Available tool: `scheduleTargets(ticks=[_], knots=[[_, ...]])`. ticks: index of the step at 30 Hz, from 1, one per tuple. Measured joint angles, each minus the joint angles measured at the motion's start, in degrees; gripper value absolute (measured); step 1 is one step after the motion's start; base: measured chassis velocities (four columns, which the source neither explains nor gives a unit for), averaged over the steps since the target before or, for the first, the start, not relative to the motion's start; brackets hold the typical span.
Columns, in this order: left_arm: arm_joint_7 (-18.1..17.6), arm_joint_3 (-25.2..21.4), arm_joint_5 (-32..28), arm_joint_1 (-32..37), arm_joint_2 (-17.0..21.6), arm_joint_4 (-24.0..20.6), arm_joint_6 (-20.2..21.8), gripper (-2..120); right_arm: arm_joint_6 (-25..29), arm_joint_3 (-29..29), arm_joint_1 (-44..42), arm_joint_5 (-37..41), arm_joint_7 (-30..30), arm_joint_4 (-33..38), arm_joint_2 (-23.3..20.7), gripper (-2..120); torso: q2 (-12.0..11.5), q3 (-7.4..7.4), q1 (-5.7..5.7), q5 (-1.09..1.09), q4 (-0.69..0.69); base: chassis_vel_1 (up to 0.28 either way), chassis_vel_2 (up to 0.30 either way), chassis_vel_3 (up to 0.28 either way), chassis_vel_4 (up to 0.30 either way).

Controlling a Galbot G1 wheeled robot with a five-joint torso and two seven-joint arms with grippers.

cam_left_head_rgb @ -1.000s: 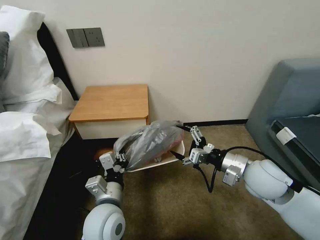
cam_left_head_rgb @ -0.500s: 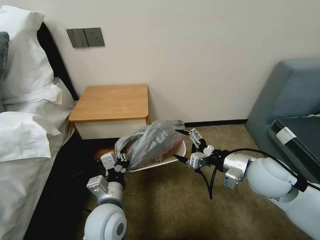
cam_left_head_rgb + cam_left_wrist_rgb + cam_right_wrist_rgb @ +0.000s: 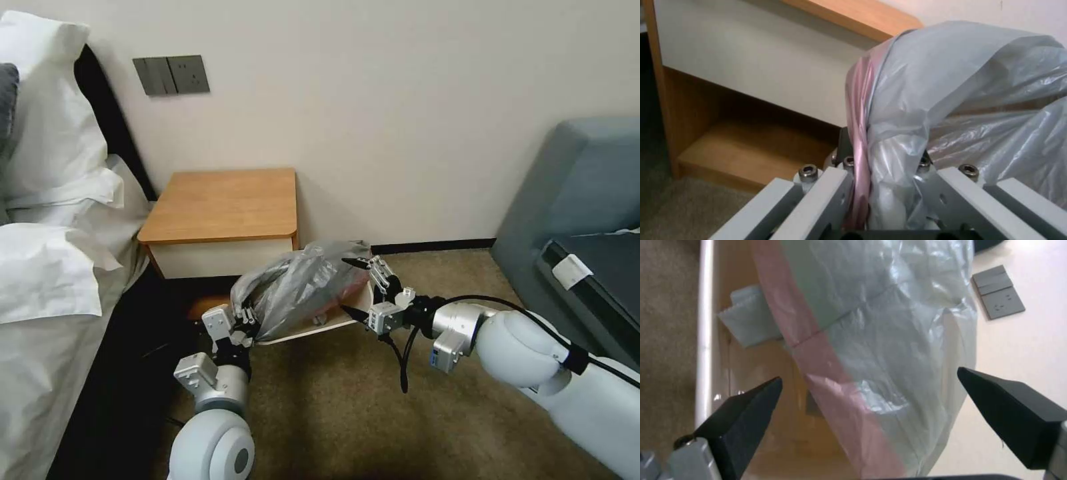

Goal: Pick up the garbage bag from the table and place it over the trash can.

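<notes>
Counter (image 3: 227, 203) beside the bed, top bare. Trash can (image 3: 363, 293) on the carpet in front of it, rim partly covered. Garbage bag (image 3: 300, 287) bunched over the can's opening, long axis running from left claw to right claw. Left claw (image 3: 241, 321) clamped on the bag's pink-edged hem at the near-left corner. Right claw (image 3: 352, 287) spread apart, tips straddling the bag's free right end, nearer to the uncovered rim.

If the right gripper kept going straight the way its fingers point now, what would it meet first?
Most likely the pink-edged side of the garbage bag, which lies between the open fingertips of the right gripper; the trash can sits behind. Depth is uncertain.
</notes>
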Motion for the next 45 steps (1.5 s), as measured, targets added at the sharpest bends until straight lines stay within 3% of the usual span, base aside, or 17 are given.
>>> scheduleTargets(ticks=[6,9,11,13,29,38,45], knots=[[0.0,0.0,0.0,0.1,-0.1,-0.1,0.0,5,0.4,-0.9,0.6,-1.6,0.3,-1.0,1.1,85,0.0,0.00,0.00,0.00,0.00,0.000,0.000,0.000,0.000],[0.0,-0.1,0.0,0.1,-0.2,-0.1,-0.1,5,0.5,-1.3,0.9,-1.7,0.4,-1.3,1.4,68,0.0,0.00,0.00,0.00,0.00,0.000,0.000,0.000,0.000],[0.0,-0.2,0.0,0.1,-0.2,-0.1,-0.1,5,0.5,-1.3,0.9,-1.7,0.5,-1.3,1.4,68,0.0,0.00,0.00,0.00,0.00,0.000,0.000,0.000,0.000],[0.0,-0.2,0.0,0.0,-0.2,-0.1,-0.2,5,0.6,-1.3,0.9,-1.6,0.6,-1.4,1.4,55,0.0,0.00,0.00,0.00,0.00,0.000,0.000,0.000,0.000],[0.0,-0.3,-0.1,-0.1,-0.5,0.1,-0.2,4,1.1,0.5,0.1,-0.7,2.1,-0.9,0.9,1,0.0,0.00,0.00,0.00,0.00,0.000,0.000,0.000,0.000],[-0.3,-0.4,-0.1,-0.1,-0.8,0.4,-0.5,4,1.5,2.7,-2.2,0.4,2.5,0.6,0.0,0,0.0,0.00,0.00,0.00,0.00,0.000,0.000,0.000,0.000],[-0.6,-0.3,-0.1,-0.2,-1.1,0.4,-0.9,4,-1.5,5.3,-4.7,9.1,1.0,5.0,-2.4,0,0.0,0.00,0.00,0.01,-0.01,0.000,0.000,0.000,0.000]])
